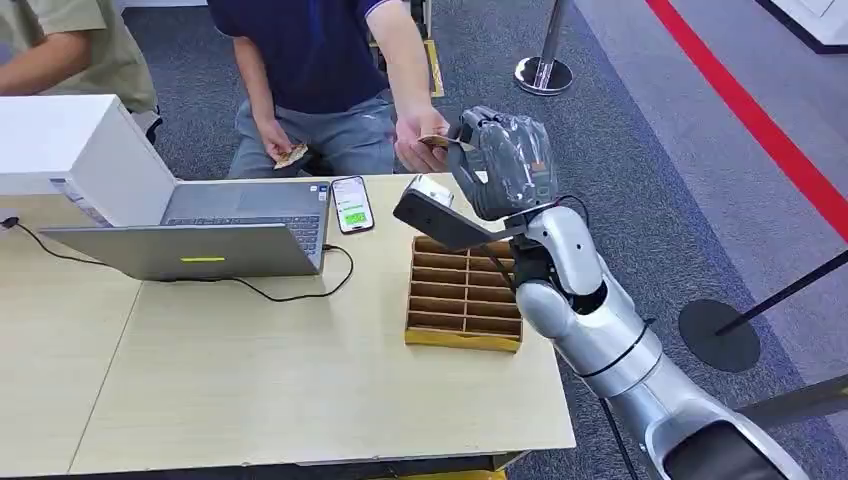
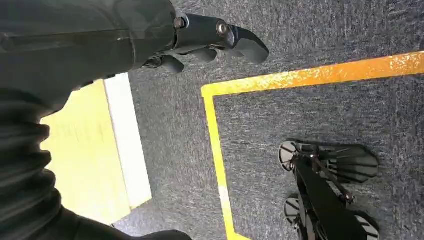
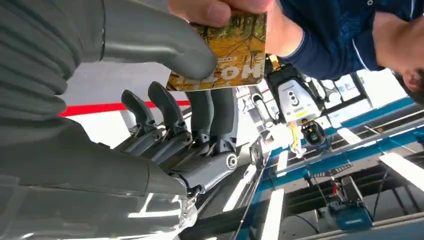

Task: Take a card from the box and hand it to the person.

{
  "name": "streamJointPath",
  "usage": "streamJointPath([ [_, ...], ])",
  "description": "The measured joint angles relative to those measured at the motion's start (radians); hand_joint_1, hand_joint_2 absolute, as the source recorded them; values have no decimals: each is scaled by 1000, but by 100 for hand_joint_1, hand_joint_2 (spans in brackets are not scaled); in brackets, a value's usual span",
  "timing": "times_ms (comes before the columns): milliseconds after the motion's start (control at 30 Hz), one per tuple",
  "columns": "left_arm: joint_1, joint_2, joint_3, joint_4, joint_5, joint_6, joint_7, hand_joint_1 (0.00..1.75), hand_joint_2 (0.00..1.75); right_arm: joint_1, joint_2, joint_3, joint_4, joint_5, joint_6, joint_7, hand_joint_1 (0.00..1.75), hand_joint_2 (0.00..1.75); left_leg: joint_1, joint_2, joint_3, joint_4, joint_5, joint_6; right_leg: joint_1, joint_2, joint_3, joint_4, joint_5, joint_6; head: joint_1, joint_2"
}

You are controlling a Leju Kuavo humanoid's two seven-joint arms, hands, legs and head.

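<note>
I am holding my right hand raised above the far edge of the table, past the divided cardboard box. Its thumb presses a card against its darker fingers, a pinch near one edge of the card. The card is thin and flat, printed with an autumn forest scene in orange and yellow.

A person in a dark blue shirt sits across the table. The person's hand is already on the opposite edge of the card, fingertips touching it.

I judge the card to be very light, stiff enough to hold its shape, yet easy to bend or crease. Its glossy face is probably slippery, so the grip belongs on the edge margin, flat against both faces, with gentle pressure.

My left hand hangs beside my body over grey carpet with a yellow floor line. Its fingers are loosely curled and hold nothing.

A laptop and a phone lie on the table.
</note>
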Motion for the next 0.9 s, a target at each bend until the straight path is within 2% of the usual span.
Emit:
streamJointPath([
  [633,0,0,0,0,25,-41,10,0,175,5,13,-18,40,-6,6,-9,145,175,0,0,0,0,0,0,0,0,0,0,0,0,0,0],
  [667,0,0,0,0,25,-41,10,0,175,5,13,-18,41,-6,6,-10,40,175,0,0,0,0,0,0,0,0,0,0,0,0,0,0],
  [733,0,0,0,0,26,-41,10,0,175,5,13,-18,44,-6,6,-10,37,175,0,0,0,0,0,0,0,0,0,0,0,0,0,0],
  [800,0,0,0,0,26,-42,11,0,175,6,13,-18,45,-7,6,-10,3,175,0,0,0,0,0,0,0,0,0,0,0,0,0,0],
  [833,0,0,0,0,26,-43,11,0,0,6,13,-18,47,-8,5,-10,0,175,0,0,0,0,0,0,0,0,0,0,0,0,0,0],
  [900,0,0,0,0,26,-43,11,0,0,6,13,-18,51,-10,4,-10,0,175,0,0,0,0,0,0,0,0,0,0,0,0,0,0],
])
